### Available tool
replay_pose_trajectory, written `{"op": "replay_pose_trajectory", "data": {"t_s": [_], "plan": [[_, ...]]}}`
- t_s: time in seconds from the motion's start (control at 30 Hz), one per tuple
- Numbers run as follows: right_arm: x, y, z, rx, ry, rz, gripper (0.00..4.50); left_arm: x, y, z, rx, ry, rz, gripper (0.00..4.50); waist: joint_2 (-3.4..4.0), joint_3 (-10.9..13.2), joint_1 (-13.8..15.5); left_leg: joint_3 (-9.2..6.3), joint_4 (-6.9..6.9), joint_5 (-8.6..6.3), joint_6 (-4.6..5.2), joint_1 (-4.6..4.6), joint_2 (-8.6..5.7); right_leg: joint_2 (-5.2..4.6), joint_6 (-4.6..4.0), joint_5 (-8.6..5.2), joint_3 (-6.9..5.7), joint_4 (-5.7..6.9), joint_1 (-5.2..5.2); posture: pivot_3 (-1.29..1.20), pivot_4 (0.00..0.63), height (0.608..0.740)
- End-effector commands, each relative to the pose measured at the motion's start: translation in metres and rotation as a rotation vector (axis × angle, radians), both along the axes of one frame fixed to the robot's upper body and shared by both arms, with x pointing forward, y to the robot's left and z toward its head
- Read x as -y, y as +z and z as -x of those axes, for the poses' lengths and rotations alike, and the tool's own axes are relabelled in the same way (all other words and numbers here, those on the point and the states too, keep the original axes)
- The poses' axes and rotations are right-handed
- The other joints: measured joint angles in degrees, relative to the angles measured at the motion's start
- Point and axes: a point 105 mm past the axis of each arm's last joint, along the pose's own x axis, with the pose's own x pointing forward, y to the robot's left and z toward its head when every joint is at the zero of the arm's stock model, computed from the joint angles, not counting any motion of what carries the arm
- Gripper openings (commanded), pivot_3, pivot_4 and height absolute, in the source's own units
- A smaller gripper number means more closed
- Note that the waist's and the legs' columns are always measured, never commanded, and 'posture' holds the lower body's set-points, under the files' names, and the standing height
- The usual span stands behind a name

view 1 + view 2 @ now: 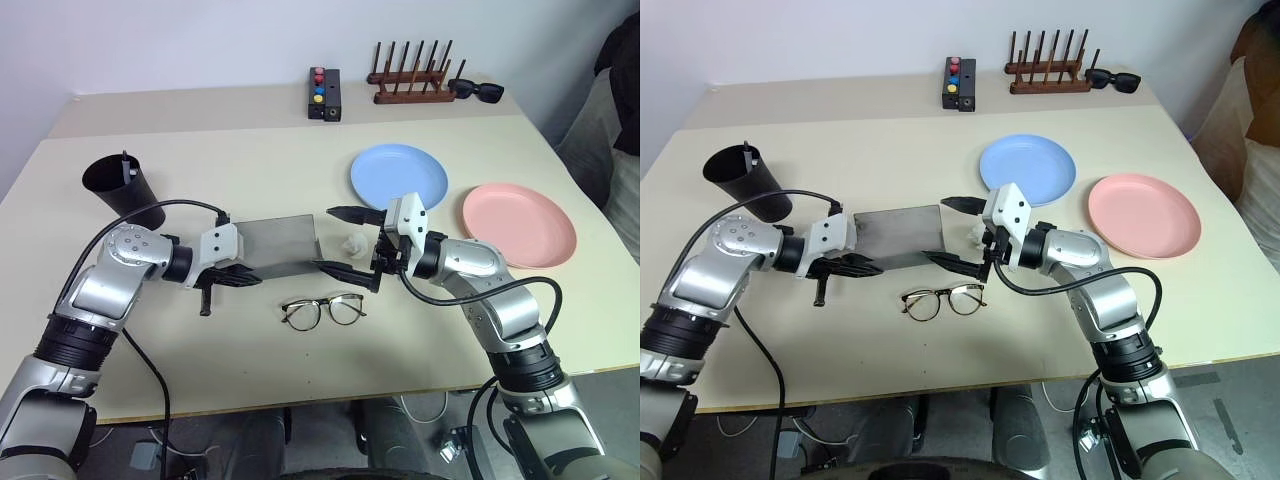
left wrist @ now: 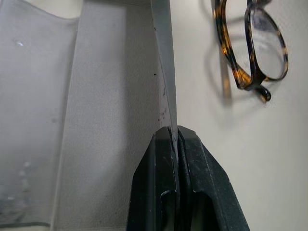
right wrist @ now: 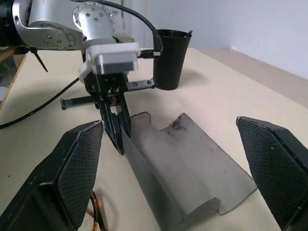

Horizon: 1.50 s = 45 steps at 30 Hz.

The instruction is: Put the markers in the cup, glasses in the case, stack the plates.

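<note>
Left gripper (image 3: 115,126) pinches the thin edge of the grey felt-like case (image 1: 280,243); right gripper (image 1: 342,246) gapes wide; round-lensed glasses (image 1: 323,310), seemingly tortoiseshell, lie nearer.

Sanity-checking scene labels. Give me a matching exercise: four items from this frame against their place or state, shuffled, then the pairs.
Column 1:
1. left end effector
2. right end effector
3. glasses
4. blue plate

Column 2:
A. lying on the table in front of the case
B. shut on the case's wall
C. beside the pink plate, not stacked
D. open at the case's other end

Pairs: 1-B, 2-D, 3-A, 4-C
</note>
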Motion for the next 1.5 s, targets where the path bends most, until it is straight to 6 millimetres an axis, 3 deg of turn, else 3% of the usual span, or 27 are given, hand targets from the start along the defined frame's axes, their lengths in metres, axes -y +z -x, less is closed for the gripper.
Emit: {"op": "replay_pose_trajectory", "data": {"t_s": [0.03, 0.2, 0.3, 0.4, 0.6, 0.73, 0.87, 0.9, 0.93, 1.03, 1.2, 1.5], "plan": [[-0.002, 0.013, 0.004, 0.047, 0.016, -0.021, 4.50, 0.001, 0.005, 0.003, 0.022, -0.028, -0.017, 0.02, 0.00, 0.0, 0.0, 0.00, 0.00, 0.00, 0.00, 0.00, 0.00, 0.00, 0.00, 0.00, 0.00, 0.00, 0.00, 0.00, 0.150, 0.734], [-0.001, 0.012, 0.003, 0.046, 0.014, -0.021, 4.50, 0.000, 0.001, 0.004, 0.014, -0.028, -0.034, 0.02, 0.00, 0.0, 0.0, 0.00, 0.00, 0.00, 0.00, 0.00, 0.01, 0.01, 0.00, 0.00, 0.00, 0.00, 0.00, 0.00, 0.150, 0.734], [-0.001, 0.012, 0.003, 0.044, 0.013, -0.020, 4.50, 0.002, 0.006, 0.003, 0.025, -0.022, -0.004, 0.90, 0.00, 0.0, 0.0, 0.00, 0.00, 0.00, 0.00, 0.00, 0.01, 0.02, 0.00, 0.00, 0.00, 0.00, 0.00, 0.00, 0.150, 0.734], [0.000, 0.011, 0.003, 0.043, 0.013, -0.017, 4.50, 0.003, 0.012, 0.002, 0.035, -0.013, 0.037, 2.33, 0.00, 0.0, 0.0, 0.00, 0.00, 0.00, 0.00, 0.00, 0.01, 0.02, 0.00, 0.00, 0.00, 0.00, 0.00, 0.00, 0.150, 0.734], [0.004, 0.010, 0.003, 0.039, 0.003, -0.008, 4.50, -0.004, 0.023, 0.000, 0.058, 0.011, 0.071, 2.33, 0.00, 0.0, 0.0, 0.00, 0.00, 0.00, 0.00, 0.00, 0.02, 0.02, -0.01, 0.00, 0.00, 0.00, 0.00, 0.00, 0.150, 0.734], [0.021, 0.006, -0.001, 0.030, -0.049, 0.021, 4.50, -0.002, 0.048, 0.001, 0.102, 0.009, 0.149, 2.33, 0.00, 0.0, 0.0, 0.00, 0.00, 0.00, 0.00, 0.00, 0.02, 0.02, -0.01, 0.00, 0.00, 0.00, 0.00, 0.00, 0.150, 0.734], [0.040, 0.001, -0.002, 0.016, -0.102, 0.057, 4.50, 0.013, 0.061, 0.015, 0.095, -0.062, 0.197, 3.64, 0.00, 0.0, 0.3, 0.00, 0.04, 0.00, 0.00, -0.02, 0.02, 0.02, -0.01, 0.01, 0.00, -0.02, 0.01, 0.00, 0.150, 0.734], [0.044, 0.000, -0.003, 0.010, -0.116, 0.066, 4.50, 0.021, 0.062, 0.021, 0.087, -0.095, 0.206, 4.25, 0.00, 0.0, 0.3, 0.01, 0.04, 0.00, 0.00, -0.02, 0.02, 0.02, -0.01, 0.01, 0.01, -0.02, 0.01, 0.00, 0.150, 0.734], [0.050, -0.002, -0.003, 0.003, -0.132, 0.075, 4.50, 0.031, 0.061, 0.027, 0.071, -0.136, 0.216, 4.39, 0.00, 0.0, 0.3, 0.01, 0.04, 0.00, 0.00, -0.02, 0.02, 0.02, -0.01, 0.01, 0.01, -0.01, 0.01, 0.00, 0.150, 0.734], [0.061, -0.009, -0.001, -0.015, -0.166, 0.103, 4.50, 0.054, 0.053, 0.041, 0.012, -0.228, 0.221, 4.39, 0.00, 0.0, 0.4, 0.02, 0.03, 0.00, 0.00, -0.01, 0.02, 0.02, -0.01, 0.00, 0.02, -0.02, 0.02, 0.00, 0.150, 0.734], [0.069, -0.015, 0.005, -0.035, -0.207, 0.105, 4.50, 0.079, 0.029, 0.044, -0.031, -0.314, 0.142, 4.39, -0.01, 0.0, 0.2, 0.03, 0.05, 0.00, 0.00, 0.02, 0.03, 0.05, -0.03, 0.01, 0.03, 0.00, 0.04, 0.00, 0.150, 0.734], [0.074, -0.020, 0.015, -0.051, -0.264, 0.099, 4.50, 0.095, 0.002, 0.027, -0.046, -0.344, 0.056, 4.39, -0.01, 0.0, 0.4, 0.05, 0.08, 0.00, 0.01, 0.00, 0.04, 0.07, -0.04, 0.01, 0.05, -0.01, 0.04, 0.00, 0.150, 0.734]]}}
